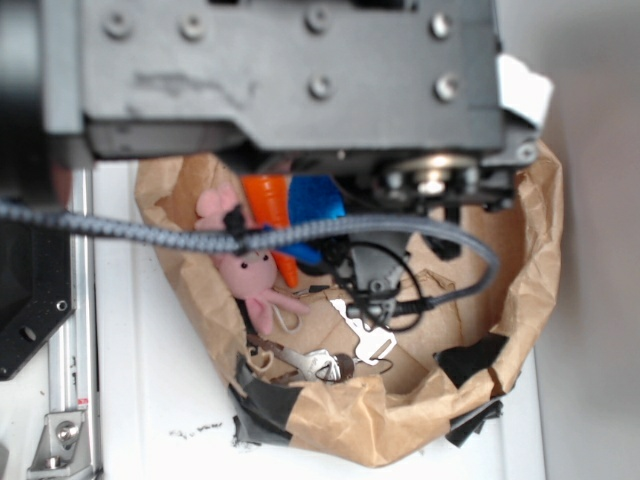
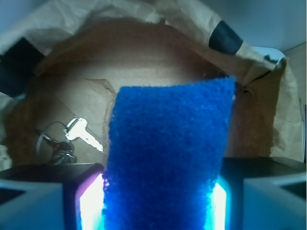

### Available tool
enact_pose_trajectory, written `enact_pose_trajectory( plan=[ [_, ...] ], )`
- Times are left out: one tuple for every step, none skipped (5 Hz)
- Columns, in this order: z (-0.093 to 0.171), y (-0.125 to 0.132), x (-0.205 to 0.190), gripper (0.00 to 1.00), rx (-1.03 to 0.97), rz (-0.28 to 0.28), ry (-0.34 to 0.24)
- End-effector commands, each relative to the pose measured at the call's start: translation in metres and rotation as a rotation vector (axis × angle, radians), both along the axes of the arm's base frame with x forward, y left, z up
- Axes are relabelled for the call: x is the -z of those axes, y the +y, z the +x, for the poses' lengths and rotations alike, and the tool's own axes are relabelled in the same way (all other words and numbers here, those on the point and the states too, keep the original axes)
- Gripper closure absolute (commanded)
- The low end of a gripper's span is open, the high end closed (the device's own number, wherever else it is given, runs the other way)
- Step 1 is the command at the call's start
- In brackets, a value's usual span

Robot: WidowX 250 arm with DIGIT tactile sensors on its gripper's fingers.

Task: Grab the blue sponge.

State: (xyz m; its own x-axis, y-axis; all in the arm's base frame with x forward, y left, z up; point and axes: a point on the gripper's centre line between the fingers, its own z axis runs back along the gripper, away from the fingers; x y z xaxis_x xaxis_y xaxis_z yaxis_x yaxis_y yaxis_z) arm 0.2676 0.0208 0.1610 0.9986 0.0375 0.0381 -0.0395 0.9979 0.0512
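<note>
Looking through the wrist view, I see the sponge (image 2: 168,158) standing right between my jaws, its long axis running straight away from the camera and its far end free above the paper bag (image 2: 144,19). The two fingers (image 2: 38,196) flank it at the bottom corners of the frame, and the blue glow along both edges suggests the pads are pressed against its sides, so I read the jaws as clenched on the sponge at roughly its narrow width, no wider. From the exterior view the arm's grey body blocks most of the scene; only a patch of blue (image 1: 315,205) shows beneath it, beside the orange carrot (image 1: 268,200) and above the pink plush bunny (image 1: 250,270). Whether the sponge is clear of the bag floor I cannot tell from either view, though the keys (image 2: 79,132) lie well below and to the left of it on the brown paper. My judgement is that the grasp itself is made, and that what remains is a straight lift, keeping the dangling cable (image 1: 300,238) away from the bag's crumpled rim.
</note>
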Motion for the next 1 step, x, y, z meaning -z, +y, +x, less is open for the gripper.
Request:
enact_pose_trajectory(
  plan=[
    [0.0020,0.0081,-0.0070,1.00,-0.013,0.014,-0.038]
  ],
)
